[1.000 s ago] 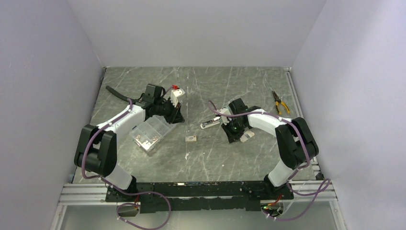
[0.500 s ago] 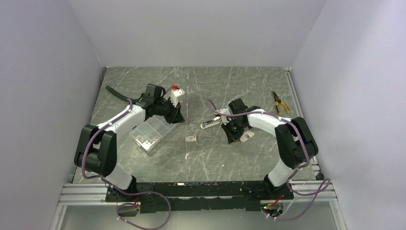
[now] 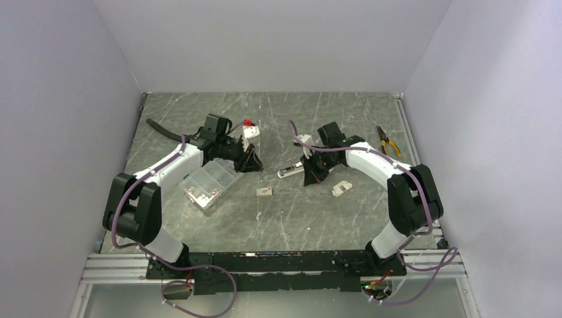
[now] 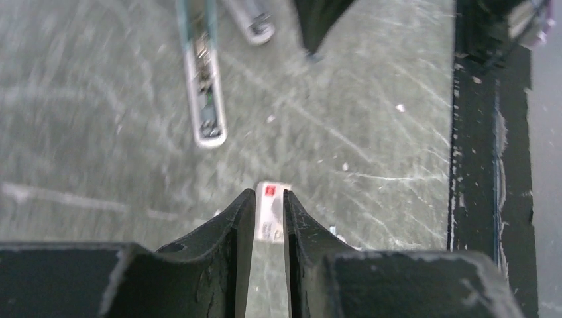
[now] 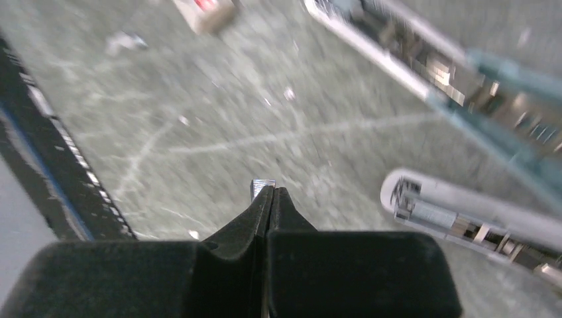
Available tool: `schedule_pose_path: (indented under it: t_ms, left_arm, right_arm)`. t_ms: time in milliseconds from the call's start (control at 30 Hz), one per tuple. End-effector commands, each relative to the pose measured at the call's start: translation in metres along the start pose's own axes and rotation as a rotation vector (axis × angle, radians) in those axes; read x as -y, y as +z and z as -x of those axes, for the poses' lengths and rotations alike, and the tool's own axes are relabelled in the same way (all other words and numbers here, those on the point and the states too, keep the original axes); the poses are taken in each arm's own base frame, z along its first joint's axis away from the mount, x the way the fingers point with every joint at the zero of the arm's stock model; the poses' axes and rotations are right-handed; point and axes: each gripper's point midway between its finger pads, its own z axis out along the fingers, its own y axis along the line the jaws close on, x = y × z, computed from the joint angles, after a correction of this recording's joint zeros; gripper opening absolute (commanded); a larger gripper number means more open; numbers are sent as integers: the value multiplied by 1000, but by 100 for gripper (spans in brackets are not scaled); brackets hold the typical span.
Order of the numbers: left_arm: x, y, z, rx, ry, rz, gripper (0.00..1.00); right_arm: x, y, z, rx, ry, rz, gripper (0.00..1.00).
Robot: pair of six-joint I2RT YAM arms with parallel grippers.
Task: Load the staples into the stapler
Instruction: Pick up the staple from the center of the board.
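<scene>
Currently | right gripper point(image 5: 267, 192) pinched shut on a silvery strip point(image 5: 263, 185), likely staples, held beside the opened stapler point(image 3: 290, 171) ready for your insertion | left gripper point(image 4: 268, 196) slightly parted, empty | staple box point(image 3: 264, 191) lies on table point(image 3: 298, 222) near both grippers.

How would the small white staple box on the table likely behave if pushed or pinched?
The staple box looks tiny beside the stapler, so probably light. Lying flat on the smooth table, it should slide, not tip. Cardboard-looking walls may crush under hard pinching.
</scene>
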Motion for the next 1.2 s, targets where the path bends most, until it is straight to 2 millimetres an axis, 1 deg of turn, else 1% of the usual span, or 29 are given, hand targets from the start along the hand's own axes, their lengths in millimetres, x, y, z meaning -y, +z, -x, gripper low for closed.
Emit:
schedule_pose_path:
  t_ms: [0,67,167,267,400,500,700,767,833,900,1167]
  left_arm:
    - [60,-1,50,118,388,-232,29]
    - [72,-2,58,146,457,-284,31]
    - [83,-1,68,166,583,-314,33]
    - [90,5,69,128,724,-325,33]
    - [92,14,64,59,855,-323,30]
    - [95,18,54,3,936,-338,29]
    - [104,33,36,-93,1010,-369,30]
    - [102,40,30,-134,1027,-358,30]
    - [98,46,31,-147,1033,-331,30]
    - [93,49,32,-158,1030,-307,29]
    - [83,59,27,-210,1046,-265,27]
  right_arm:
    - [-46,-27,61,187,-99,253,0]
    - [-58,-33,70,210,-101,328,0]
    - [-74,-38,83,228,-80,442,0]
    - [-81,-38,91,226,-37,530,0]
    - [-86,-34,92,206,18,608,0]
    - [-90,-34,91,201,44,644,0]
    - [-92,-34,92,198,65,670,0]
    - [-91,-34,92,200,68,666,0]
    - [-91,-33,91,198,69,660,0]
    - [-91,-32,88,194,72,656,0]
    - [-92,-31,85,192,77,652,0]
